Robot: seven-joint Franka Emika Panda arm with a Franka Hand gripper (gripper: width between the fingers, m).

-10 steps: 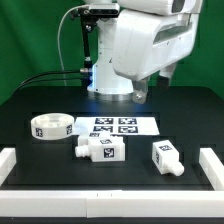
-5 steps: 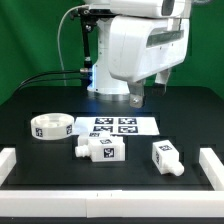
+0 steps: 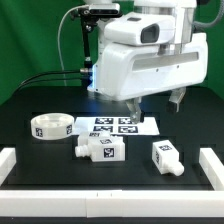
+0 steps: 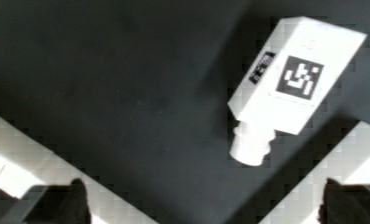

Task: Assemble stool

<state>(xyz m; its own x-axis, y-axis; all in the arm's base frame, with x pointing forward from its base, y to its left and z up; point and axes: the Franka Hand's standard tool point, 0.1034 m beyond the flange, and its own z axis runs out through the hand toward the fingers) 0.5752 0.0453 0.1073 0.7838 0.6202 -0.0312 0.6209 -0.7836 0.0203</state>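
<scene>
Wrist view shows 1 leg [image 4: 292,80] lying on the counter [image 4: 111,70], outside the fully open, empty jaws. Centre them across its block body, clear of the peg [image 4: 249,150], before closing.

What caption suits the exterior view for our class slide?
Open gripper hangs above a black table bearing a round white plastic seat and three white block legs.

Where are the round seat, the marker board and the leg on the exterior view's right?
round seat [image 3: 48,128]: exterior view, tagged side wall
marker board [image 3: 113,125]: exterior view, middle, among tags
leg [image 3: 166,157]: exterior view, tagged block body
</scene>
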